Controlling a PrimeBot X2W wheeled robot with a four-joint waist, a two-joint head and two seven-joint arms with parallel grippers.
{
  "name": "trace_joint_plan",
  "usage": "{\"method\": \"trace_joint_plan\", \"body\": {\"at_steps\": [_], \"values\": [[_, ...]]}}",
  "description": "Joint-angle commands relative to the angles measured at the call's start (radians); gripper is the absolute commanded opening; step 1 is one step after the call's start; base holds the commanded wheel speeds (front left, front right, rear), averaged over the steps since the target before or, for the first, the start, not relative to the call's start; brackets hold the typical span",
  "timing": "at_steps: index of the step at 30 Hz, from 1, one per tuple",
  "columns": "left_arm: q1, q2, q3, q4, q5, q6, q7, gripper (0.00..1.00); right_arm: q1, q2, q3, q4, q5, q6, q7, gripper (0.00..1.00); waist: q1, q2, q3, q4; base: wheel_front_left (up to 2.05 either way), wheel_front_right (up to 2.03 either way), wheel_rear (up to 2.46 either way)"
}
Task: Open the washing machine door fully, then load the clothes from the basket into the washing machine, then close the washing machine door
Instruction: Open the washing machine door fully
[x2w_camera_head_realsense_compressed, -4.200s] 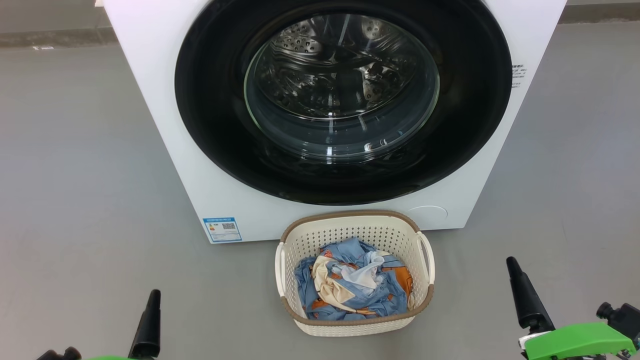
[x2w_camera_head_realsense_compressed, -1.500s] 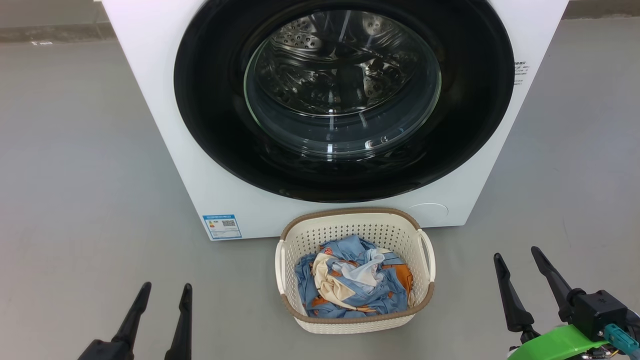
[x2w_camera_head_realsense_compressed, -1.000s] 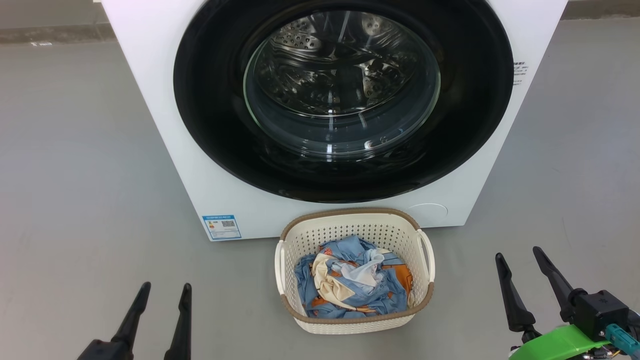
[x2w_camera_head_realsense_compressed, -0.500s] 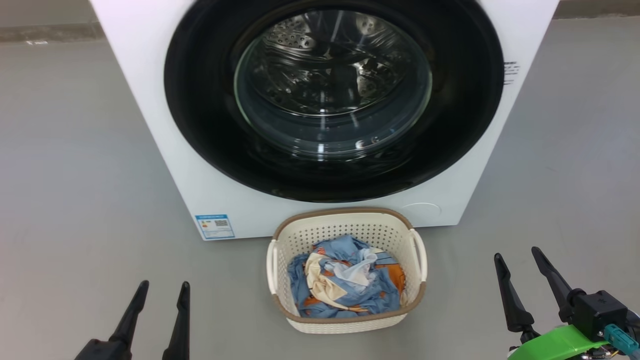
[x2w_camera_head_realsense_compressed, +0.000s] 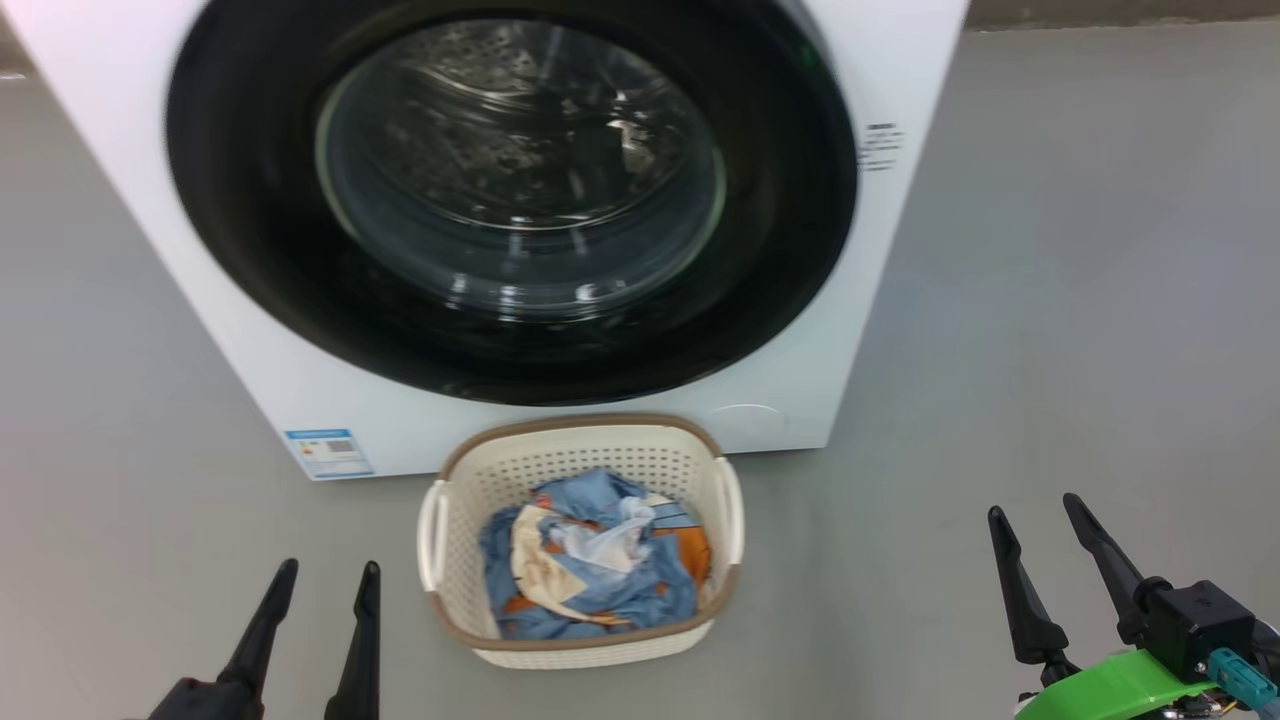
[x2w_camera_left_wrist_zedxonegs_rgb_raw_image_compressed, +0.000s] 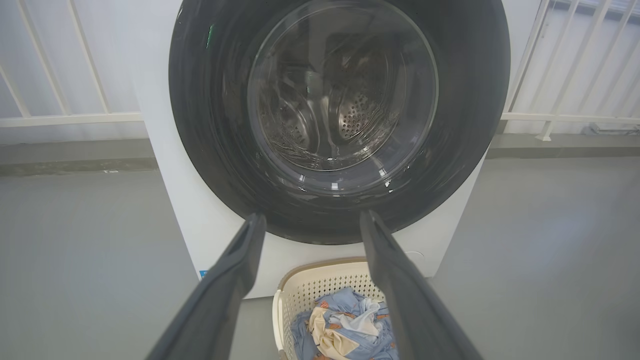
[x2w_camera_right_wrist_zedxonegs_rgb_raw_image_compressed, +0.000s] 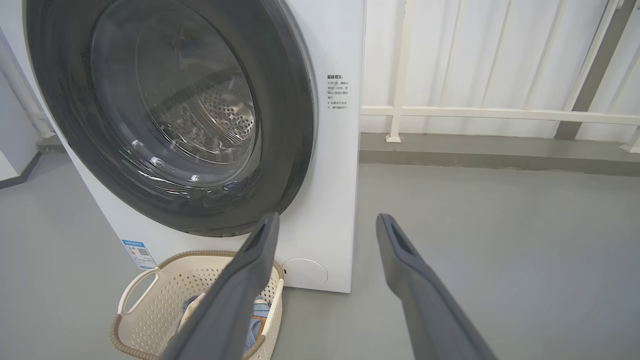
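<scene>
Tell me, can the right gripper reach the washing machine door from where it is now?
Probably yes. The right gripper is open and empty, nothing stands between it and the door, and the basket sits off to its left.

One washing machine (x2w_camera_head_realsense_compressed: 400, 432), one basket (x2w_camera_head_realsense_compressed: 590, 652), two claws (x2w_camera_head_realsense_compressed: 331, 567) (x2w_camera_head_realsense_compressed: 1033, 505).

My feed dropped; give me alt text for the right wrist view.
The washing machine door is shut on the washing machine, upper left. The basket of clothes sits on the grey floor before it, lower left; the right tool, open and empty, points at the machine's lower right corner.
</scene>
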Motion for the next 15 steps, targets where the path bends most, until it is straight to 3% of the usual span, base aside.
{"method": "trace_joint_plan", "body": {"at_steps": [1,8,15], "values": [[-0.022,0.009,0.036,-0.031,-0.011,-0.002,-0.011,1.0,-0.011,-0.008,0.022,-0.027,-0.004,0.002,-0.012,1.0,0.0,0.0,0.0,0.0,1.09,1.09,-2.19],[-0.023,-0.002,0.05,-0.033,-0.022,-0.002,-0.011,1.0,-0.012,-0.005,0.025,-0.029,-0.006,0.002,-0.012,1.0,0.0,0.0,0.004,0.002,0.78,0.78,-1.56],[-0.023,-0.002,0.05,-0.028,-0.024,-0.002,-0.011,1.0,-0.015,-0.009,0.028,-0.026,-0.002,0.002,-0.012,1.0,0.0,0.0,0.004,0.002,0.23,0.23,-0.46]]}}
